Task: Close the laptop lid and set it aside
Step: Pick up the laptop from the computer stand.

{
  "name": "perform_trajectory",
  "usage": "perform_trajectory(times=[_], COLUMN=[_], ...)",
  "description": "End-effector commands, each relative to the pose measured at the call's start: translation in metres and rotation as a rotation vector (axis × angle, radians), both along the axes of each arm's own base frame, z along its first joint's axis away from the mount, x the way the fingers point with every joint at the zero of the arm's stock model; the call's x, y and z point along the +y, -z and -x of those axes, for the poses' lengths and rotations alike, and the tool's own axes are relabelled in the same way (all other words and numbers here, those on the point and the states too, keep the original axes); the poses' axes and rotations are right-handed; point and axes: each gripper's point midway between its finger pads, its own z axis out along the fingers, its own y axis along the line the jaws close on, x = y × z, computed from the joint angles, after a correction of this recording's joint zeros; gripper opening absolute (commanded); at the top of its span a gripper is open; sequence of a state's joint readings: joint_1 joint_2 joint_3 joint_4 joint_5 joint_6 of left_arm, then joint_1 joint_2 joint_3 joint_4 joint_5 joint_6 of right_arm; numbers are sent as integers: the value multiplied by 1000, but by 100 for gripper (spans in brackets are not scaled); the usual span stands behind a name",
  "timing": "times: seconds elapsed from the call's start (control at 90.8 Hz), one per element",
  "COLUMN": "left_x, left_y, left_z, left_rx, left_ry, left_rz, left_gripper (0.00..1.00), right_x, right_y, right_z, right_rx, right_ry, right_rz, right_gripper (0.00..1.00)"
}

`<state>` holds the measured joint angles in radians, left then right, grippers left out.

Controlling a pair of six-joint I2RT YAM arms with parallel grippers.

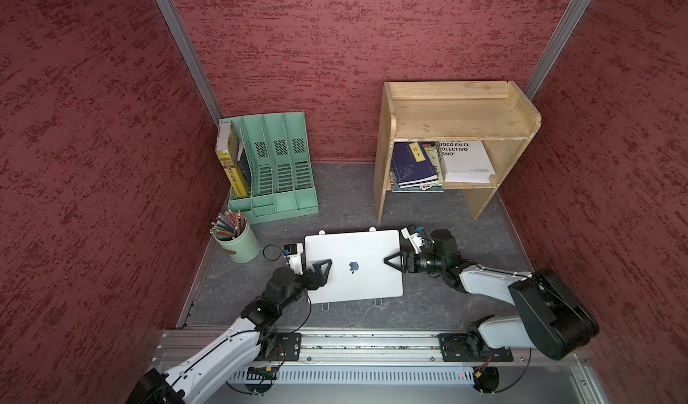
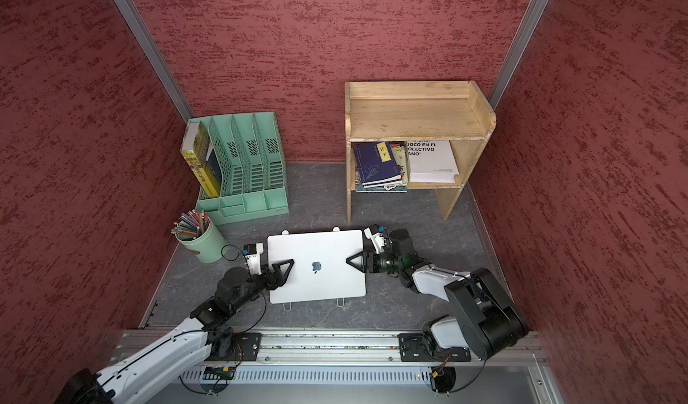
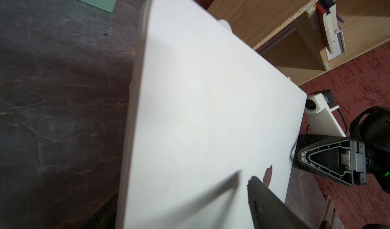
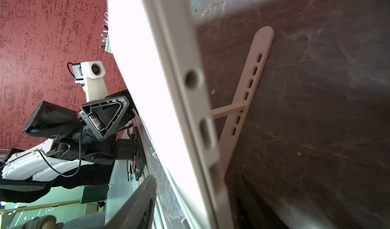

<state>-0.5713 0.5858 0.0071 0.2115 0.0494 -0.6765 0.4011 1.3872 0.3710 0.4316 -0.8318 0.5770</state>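
As both top views show, the laptop [image 1: 353, 249] [image 2: 316, 249] lies shut on a stand [image 1: 324, 307] at mid-worktop [image 1: 428, 301], lid [image 2: 327, 283] flat, logo [image 1: 353, 266] up. At its left edge sits the left gripper [image 1: 323, 268], at its right edge the right gripper [image 1: 391, 260]; each shows one finger above the lid.

Left wrist view: that finger [image 3: 266, 200] hovers near the logo, its shadow lying apart from it.

Right wrist view: the laptop's ported edge, the stand's slotted arm on the worktop beneath, one dark finger [image 4: 139, 202] beside.

Whether either pair of jaws pinches the laptop, I cannot tell.

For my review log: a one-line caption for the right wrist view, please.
Closed laptop seen edge-on, raised above its folding stand on the dark tabletop.
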Motion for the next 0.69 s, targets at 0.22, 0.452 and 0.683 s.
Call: perform_trajectory(times=[0.22,0.452,0.683], left_x=[8,7,0], left_y=[-23,-33,-46], left_z=[5,5,0], left_rx=[-49,-59,-50], left_ry=[-30,-30,-12], left_rz=[52,85,70], left_gripper=[67,60,60], right_x=[3,8,12], right_y=[-26,-37,-51], right_z=[0,-2,-3], right_rx=[-53,-44,-51], right_ry=[-35,-58,-78], right_rz=[-47,-69,-102], right_gripper=[48,15,0])
